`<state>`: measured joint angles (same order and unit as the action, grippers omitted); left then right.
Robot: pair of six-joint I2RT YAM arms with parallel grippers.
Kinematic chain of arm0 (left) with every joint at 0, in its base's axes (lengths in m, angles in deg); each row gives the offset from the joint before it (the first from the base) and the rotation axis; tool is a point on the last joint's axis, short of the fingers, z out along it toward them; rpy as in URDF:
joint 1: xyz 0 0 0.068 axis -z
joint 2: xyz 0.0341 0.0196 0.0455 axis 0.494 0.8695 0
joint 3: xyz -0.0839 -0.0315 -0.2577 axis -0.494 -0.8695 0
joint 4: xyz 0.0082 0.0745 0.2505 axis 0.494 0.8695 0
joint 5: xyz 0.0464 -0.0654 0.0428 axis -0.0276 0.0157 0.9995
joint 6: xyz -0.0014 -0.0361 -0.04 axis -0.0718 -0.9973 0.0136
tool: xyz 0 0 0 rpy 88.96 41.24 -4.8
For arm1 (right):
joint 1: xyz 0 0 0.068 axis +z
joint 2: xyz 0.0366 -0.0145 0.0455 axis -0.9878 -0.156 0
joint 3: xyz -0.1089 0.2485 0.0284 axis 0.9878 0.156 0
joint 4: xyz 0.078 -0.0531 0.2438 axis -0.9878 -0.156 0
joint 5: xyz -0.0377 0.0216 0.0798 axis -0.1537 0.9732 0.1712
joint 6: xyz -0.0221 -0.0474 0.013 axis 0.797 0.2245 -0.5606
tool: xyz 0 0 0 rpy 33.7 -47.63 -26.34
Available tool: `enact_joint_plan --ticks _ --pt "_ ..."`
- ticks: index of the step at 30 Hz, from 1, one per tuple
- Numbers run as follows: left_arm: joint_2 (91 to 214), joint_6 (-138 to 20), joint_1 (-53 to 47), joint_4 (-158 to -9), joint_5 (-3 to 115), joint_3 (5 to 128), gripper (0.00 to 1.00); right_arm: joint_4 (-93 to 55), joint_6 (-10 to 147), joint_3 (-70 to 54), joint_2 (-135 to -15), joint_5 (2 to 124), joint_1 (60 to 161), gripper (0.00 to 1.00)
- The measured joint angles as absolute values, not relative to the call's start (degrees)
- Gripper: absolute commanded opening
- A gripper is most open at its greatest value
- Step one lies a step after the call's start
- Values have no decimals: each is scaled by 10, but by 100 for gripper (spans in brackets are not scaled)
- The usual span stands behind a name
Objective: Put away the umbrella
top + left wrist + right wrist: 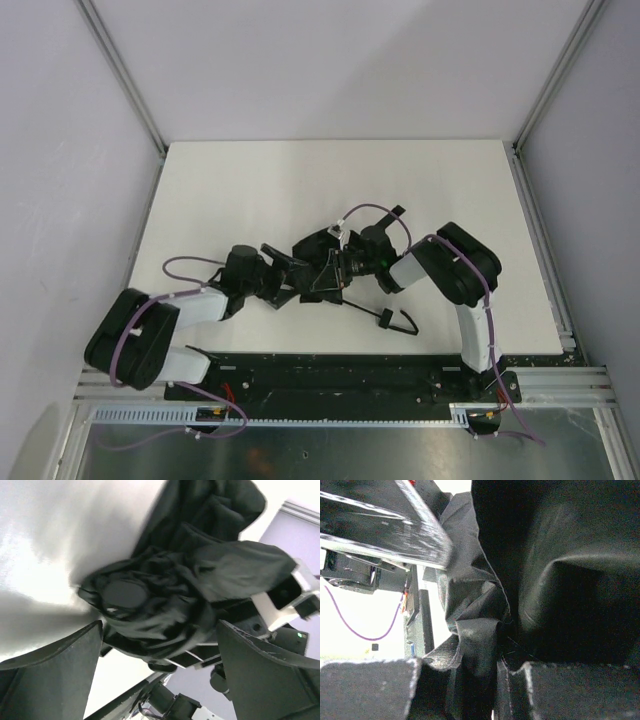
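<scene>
Umbrella (318,280), seen from above, is a crumpled black bundle on the white counter (250,190), caught between the two pincers. The left pincer (285,278) meets it from the left, and the right pincer (342,265) is pressed into its right side. Its thin strap (397,322) trails onto the counter on the near side of the right pincer, apart from the bundle. In the left wrist view the umbrella (165,595) fills the middle as folds of dark fabric round a flat black disc. It lies just ahead of the left pincer (160,630), which is released, with its fingers (60,660) spread wide to either side. Whether the fingers touch the fabric I cannot tell. The counter (60,540) shows bright beyond the bundle. In the right wrist view the umbrella (560,580) covers most of the picture at close range. The right pincer (470,670) is clenched on it, with a fold of fabric filling the narrow gap between its fingers (370,690). To the left of this pincer lie a strip of counter (350,645) and a purple cable (355,625).
</scene>
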<state>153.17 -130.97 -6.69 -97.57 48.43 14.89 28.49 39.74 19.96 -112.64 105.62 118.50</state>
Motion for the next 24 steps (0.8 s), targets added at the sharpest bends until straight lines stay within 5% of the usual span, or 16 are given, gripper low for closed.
enact_joint_plan --ticks 7,16,21,24 --pt "1604 -1340 -52 -1014 484 165 74 286 390 199 -1128 1068 1182 0" --pt "1626 -1321 -46 -1019 511 173 12 254 391 185 -1128 1066 1176 1" --pt "1626 -1311 -46 -1023 517 174 5 199 398 166 -1120 1059 1179 26" --pt "1626 -1299 -45 -1023 516 174 1 137 420 152 -1102 1048 1182 59"
